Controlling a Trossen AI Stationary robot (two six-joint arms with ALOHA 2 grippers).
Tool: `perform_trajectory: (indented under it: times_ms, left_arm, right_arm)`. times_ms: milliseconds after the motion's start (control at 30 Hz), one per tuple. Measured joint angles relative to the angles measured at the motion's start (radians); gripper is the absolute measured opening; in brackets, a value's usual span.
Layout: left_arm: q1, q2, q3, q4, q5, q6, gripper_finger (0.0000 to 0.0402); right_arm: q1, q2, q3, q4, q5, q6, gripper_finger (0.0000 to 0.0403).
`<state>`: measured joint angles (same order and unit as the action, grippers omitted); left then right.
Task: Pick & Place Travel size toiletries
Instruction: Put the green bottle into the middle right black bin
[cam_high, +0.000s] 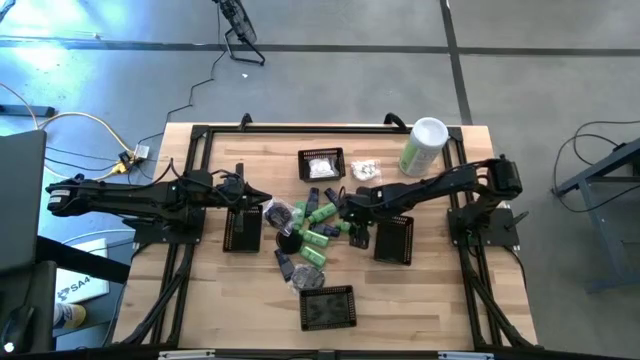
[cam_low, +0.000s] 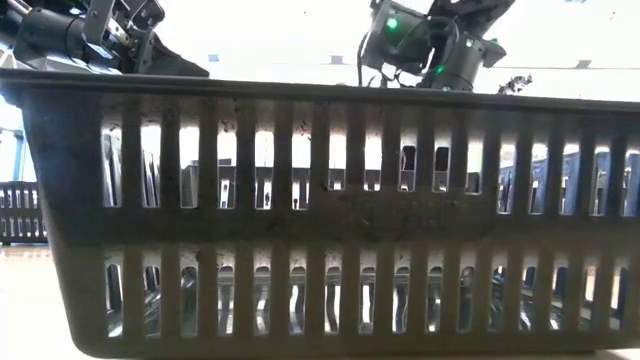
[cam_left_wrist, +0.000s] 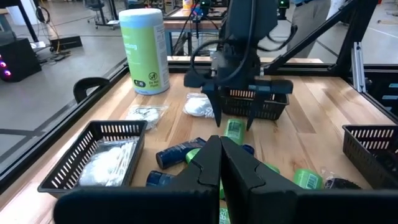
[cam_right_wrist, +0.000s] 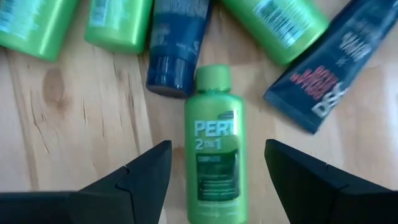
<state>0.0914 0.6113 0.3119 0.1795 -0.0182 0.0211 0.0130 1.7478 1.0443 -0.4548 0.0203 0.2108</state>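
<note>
Two spread fingers of your right gripper (cam_right_wrist: 214, 168) are straddling a green bottle (cam_right_wrist: 214, 149) mid-table, cap pointing away along their gap; your left gripper (cam_left_wrist: 221, 165) is hovering clenched, empty

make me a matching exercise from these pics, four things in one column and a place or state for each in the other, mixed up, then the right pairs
Things:
1. left gripper
2. right gripper
3. pale-green canister
4. green Pert bottle

Places or states:
A. lying flat on the wood, between open fingers
B. standing upright near the table's far right corner
C. fingers pressed together, nothing between them
D. fingers spread wide above the pile of toiletries

Pairs: 1-C, 2-D, 3-B, 4-A
</note>
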Motion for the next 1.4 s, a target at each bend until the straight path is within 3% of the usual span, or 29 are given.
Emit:
perform_trajectory:
  times_ms: [333,667,1100,1400]
  left_arm:
    - [0.0,0.0,0.0,-0.021,-0.001,-0.004,0.0]
    - [0.0,0.0,0.0,-0.022,-0.001,-0.004,0.0]
    - [0.0,0.0,0.0,-0.024,-0.001,-0.004,0.0]
    - [0.0,0.0,0.0,-0.025,-0.001,-0.004,0.0]
  right_arm:
    - [0.0,0.156,0.133,-0.125,0.003,-0.034,0.025]
    - [0.0,0.159,0.135,-0.14,0.005,-0.039,0.0248]
    - [0.0,0.158,0.135,-0.141,0.004,-0.039,0.0163]
    - [0.002,0.158,0.135,-0.131,0.005,-0.027,0.0193]
